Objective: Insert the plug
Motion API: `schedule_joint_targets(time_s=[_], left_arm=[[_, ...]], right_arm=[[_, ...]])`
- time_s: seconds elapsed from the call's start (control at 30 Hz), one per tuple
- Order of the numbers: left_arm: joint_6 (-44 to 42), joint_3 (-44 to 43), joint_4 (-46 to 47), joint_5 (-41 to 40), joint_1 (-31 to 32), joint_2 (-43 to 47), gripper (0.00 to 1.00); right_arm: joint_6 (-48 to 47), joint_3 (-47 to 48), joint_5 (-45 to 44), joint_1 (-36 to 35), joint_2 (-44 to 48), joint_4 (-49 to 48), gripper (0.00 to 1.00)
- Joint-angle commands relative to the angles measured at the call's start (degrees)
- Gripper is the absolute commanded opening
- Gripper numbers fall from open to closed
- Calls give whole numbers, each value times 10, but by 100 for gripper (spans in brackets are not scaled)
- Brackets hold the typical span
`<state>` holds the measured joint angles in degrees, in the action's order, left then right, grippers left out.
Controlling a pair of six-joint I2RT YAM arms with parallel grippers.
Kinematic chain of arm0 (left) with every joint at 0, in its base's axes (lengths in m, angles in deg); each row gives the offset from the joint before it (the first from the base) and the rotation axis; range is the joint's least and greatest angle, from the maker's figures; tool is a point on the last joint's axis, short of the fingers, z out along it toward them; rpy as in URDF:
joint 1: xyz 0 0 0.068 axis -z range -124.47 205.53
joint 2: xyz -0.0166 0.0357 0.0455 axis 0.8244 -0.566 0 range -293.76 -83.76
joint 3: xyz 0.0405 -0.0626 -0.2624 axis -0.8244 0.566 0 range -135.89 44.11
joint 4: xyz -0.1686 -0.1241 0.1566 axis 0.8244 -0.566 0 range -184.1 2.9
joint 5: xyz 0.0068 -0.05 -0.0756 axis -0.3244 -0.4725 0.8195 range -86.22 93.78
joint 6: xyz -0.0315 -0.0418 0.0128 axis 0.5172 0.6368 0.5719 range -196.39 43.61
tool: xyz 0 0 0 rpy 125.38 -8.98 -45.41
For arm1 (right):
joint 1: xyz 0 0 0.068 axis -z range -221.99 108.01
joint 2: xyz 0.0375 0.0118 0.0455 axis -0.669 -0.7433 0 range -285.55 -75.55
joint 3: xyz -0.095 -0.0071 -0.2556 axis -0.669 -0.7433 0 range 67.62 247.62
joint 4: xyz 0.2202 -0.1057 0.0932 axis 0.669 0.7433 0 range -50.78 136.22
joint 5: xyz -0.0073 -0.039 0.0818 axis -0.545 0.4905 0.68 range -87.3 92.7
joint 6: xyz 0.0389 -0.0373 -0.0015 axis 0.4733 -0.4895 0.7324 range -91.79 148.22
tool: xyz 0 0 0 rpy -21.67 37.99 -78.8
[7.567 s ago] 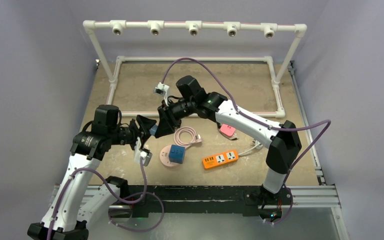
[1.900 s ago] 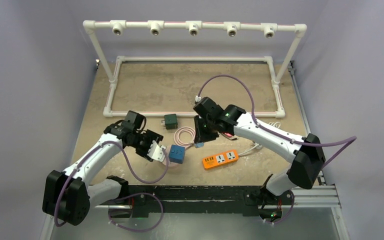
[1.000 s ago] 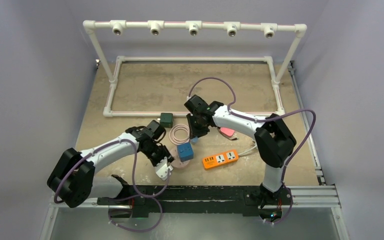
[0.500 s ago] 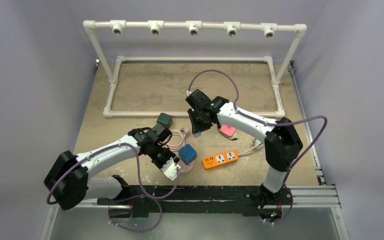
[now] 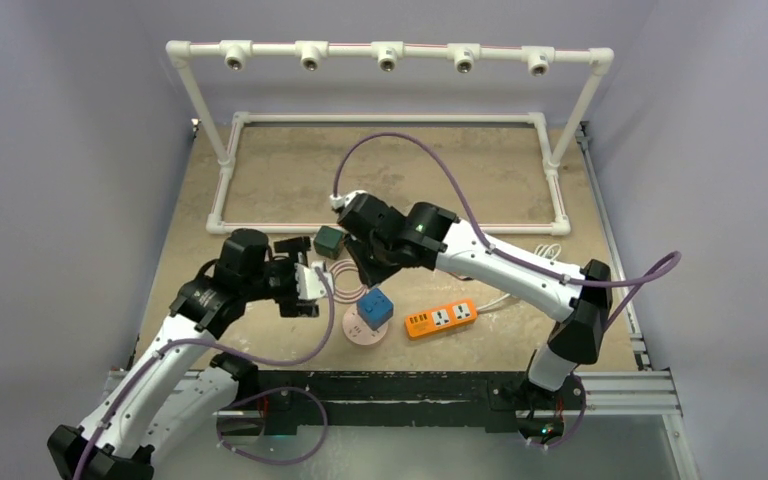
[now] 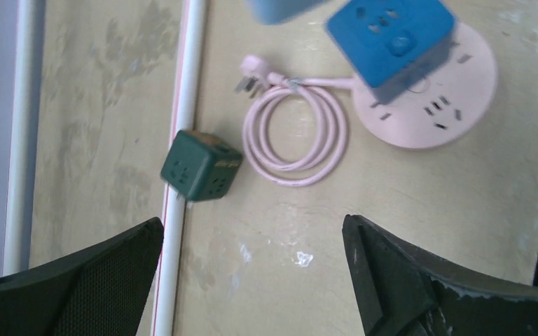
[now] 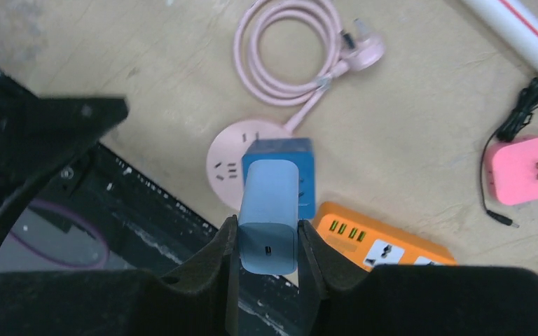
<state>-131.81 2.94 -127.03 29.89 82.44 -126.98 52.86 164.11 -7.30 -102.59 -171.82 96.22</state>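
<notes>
As I look down through the right wrist camera, my right gripper (image 7: 267,238) has its two dark fingers squeezed on the plug (image 7: 269,196), a smooth, pale blue block with round corners and a tiny slot in its end. It hangs right over the blue cube (image 7: 280,148), a boxy socket with small holes in its top. I cannot tell if the two touch. The blue cube sits on a flat, round pink plate (image 7: 225,159) with slots of its own. A smooth pink cord (image 6: 295,176) lies curled in a ring just beside the blue cube. A long orange strip (image 7: 364,234) lies close on the blue cube's right. A small pink square block (image 7: 522,168) with two metal pins sits further off. A dark green cube (image 6: 201,166) is well apart from the blue cube, against a white pipe (image 6: 182,105). My left gripper (image 6: 252,221), left of the blue cube, has its rough black fingers spread wide with nothing between them. The table (image 5: 290,180) is sandy and blotchy.
</notes>
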Motion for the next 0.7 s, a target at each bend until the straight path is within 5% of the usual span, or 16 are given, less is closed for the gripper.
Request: schedule_joint_targets(time_s=[0.0,0.13,0.3,0.67], left_arm=[[189,-31,100,-97,-34,-14,99],[302,-67,140,-163,-96,-84,99],[397,-111,137,-104,-224,-174,99],[449,-94,147,-71,-309,-210,99]], right_arm=[[8,22,-13,-47,3,61,0],[16,9,-10,-80,9,61,0],[17,-7,3,-107,3,43,0],[13,1,9,-137,-66,26,0]])
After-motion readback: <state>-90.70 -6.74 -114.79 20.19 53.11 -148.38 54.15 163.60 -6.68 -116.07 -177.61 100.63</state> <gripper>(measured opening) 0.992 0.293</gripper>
